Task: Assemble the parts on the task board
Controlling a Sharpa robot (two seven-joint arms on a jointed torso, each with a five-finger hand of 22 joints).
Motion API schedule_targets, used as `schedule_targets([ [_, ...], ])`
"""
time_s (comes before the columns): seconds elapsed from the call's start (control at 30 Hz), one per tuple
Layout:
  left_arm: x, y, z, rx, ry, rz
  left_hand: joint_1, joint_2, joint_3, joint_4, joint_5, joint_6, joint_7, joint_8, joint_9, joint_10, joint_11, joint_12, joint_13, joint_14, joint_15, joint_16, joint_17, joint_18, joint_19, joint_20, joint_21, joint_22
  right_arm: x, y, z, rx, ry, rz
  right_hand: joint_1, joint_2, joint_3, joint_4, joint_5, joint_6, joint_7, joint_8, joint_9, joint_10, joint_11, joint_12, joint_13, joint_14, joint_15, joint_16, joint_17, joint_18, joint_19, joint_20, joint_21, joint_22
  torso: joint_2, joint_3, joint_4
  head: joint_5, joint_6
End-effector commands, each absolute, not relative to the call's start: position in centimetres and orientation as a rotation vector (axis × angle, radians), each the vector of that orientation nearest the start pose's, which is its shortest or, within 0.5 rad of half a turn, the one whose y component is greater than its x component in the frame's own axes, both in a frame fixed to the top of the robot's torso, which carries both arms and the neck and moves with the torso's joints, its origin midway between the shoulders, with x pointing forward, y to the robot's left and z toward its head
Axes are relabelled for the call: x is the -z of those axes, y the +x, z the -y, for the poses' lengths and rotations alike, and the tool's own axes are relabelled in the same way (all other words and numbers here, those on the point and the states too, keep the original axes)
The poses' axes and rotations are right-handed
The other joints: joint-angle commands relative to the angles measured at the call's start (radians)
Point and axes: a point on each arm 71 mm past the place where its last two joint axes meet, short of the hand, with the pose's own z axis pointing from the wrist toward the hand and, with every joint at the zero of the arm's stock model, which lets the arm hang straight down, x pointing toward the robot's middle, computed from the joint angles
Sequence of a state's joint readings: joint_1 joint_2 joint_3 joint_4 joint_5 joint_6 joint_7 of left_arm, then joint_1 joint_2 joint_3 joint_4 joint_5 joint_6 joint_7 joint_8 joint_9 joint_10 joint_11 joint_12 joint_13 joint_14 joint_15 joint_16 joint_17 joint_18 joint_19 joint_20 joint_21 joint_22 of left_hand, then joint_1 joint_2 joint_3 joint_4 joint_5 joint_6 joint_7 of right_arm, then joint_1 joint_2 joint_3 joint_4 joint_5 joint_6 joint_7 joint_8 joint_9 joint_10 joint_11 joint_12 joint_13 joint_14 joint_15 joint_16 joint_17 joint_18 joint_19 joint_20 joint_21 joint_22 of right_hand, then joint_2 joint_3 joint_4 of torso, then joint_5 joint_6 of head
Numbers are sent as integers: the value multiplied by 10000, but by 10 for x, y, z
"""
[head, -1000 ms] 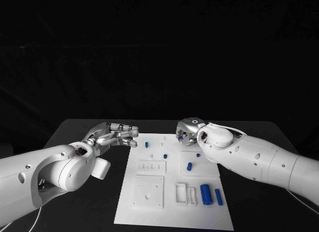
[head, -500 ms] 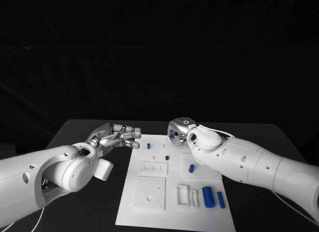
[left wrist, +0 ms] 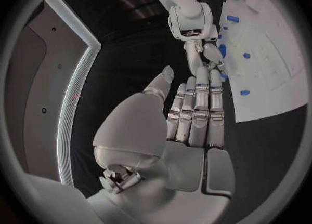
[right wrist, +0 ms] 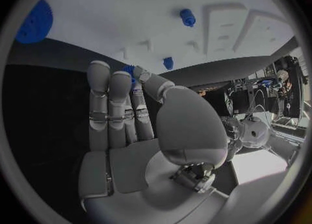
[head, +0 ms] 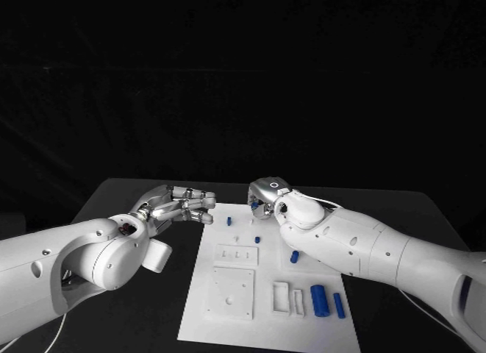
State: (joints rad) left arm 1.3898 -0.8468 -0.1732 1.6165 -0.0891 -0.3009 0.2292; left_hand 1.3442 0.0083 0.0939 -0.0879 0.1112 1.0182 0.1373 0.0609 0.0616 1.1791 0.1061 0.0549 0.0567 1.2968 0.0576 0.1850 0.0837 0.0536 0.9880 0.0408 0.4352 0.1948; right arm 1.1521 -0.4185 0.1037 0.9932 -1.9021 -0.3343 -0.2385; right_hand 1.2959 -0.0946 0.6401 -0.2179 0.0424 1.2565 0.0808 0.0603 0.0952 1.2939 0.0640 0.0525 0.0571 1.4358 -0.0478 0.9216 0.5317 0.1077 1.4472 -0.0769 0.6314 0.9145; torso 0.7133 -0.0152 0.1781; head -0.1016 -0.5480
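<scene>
The white task board (head: 266,294) lies in the middle of the black table. Two small blue pegs (head: 229,220) (head: 256,240) stand in its far part, and a short blue piece (head: 295,257) lies mid-board. Two blue cylinders (head: 320,300) lie near its front right corner. My right hand (head: 266,198) hovers over the board's far edge. It pinches a small blue part (right wrist: 132,70) between thumb and fingertips. My left hand (head: 181,207) hangs just off the board's far left corner. Its fingers (left wrist: 198,104) lie straight side by side and hold nothing.
Raised white blocks (head: 230,291) and slotted holders (head: 286,296) sit on the board's near half. Black table (head: 147,294) surrounds the board on both sides. My two hands are a short gap apart above the board's far end.
My right hand has moved left along the board's far edge, toward my left hand, carrying the small blue part. My left hand has barely moved.
</scene>
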Motion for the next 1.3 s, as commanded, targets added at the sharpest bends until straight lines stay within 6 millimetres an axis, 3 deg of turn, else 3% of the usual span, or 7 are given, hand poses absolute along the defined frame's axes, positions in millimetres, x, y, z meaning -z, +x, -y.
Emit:
schedule_targets([
  [0.03,137,482,-178,15091,-9077,-16518,-51,0,-65,-10,-37,62,0,41,14,-90,-12,32,16,-62,-5,70,3,-72,-74,-15,37,-15,190,574,137,-2474,-2947,-14524,22,-23,67,-7,68,52,9,40,17,366,-319,65,32,22,-56,-52,9,150,82,-12,-42,9,29,-58,73,-30,29],
  [0.4,134,482,-178,15093,-8989,-16491,-50,0,-73,-6,-41,64,-1,41,14,-89,-13,33,16,-64,-4,72,3,-72,-74,-14,41,-22,196,574,137,-2342,-2940,-14820,-27,-31,128,-59,74,44,12,39,33,356,-313,64,32,18,-57,-59,-1,168,134,-7,-228,171,57,-73,112,-14,-16],
  [0.6,134,483,-178,15060,-8976,-16480,-50,0,-73,-6,-41,64,-1,41,14,-89,-13,33,16,-64,-4,72,3,-72,-74,-14,41,-22,198,575,139,-2236,-2927,-14944,-27,-24,128,-65,76,40,14,38,37,354,-312,65,33,18,-58,-58,-5,170,140,-9,-248,220,91,-76,70,-4,-5],
  [0.9,134,484,-178,15051,-8966,-16479,-50,0,-73,-6,-41,64,-1,41,14,-89,-13,33,16,-64,-4,72,3,-72,-74,-14,41,-22,200,577,142,-2066,-2853,-15029,-36,-24,123,-65,77,38,15,38,40,349,-310,65,33,16,-55,-60,-10,169,146,-5,-286,258,81,-93,108,-25,0],
  [1.07,134,484,-178,15056,-8961,-16487,-50,0,-73,-6,-41,64,-1,41,14,-89,-13,33,16,-64,-4,72,3,-72,-74,-14,41,-22,201,578,141,-2062,-2855,-15090,-39,-24,121,-66,78,37,16,38,41,347,-310,65,33,16,-54,-61,-12,169,149,-4,-303,274,92,-97,101,44,-14],
  [1.3,134,483,-178,15068,-8957,-16501,-50,0,-73,-6,-41,64,-1,41,14,-89,-13,33,16,-64,-4,72,3,-72,-74,-14,41,-22,202,579,141,-2072,-2839,-15153,-43,-24,113,-70,80,37,17,40,44,345,-310,65,33,17,-52,-62,-18,171,155,-1,-352,299,100,-111,96,28,-45],
])
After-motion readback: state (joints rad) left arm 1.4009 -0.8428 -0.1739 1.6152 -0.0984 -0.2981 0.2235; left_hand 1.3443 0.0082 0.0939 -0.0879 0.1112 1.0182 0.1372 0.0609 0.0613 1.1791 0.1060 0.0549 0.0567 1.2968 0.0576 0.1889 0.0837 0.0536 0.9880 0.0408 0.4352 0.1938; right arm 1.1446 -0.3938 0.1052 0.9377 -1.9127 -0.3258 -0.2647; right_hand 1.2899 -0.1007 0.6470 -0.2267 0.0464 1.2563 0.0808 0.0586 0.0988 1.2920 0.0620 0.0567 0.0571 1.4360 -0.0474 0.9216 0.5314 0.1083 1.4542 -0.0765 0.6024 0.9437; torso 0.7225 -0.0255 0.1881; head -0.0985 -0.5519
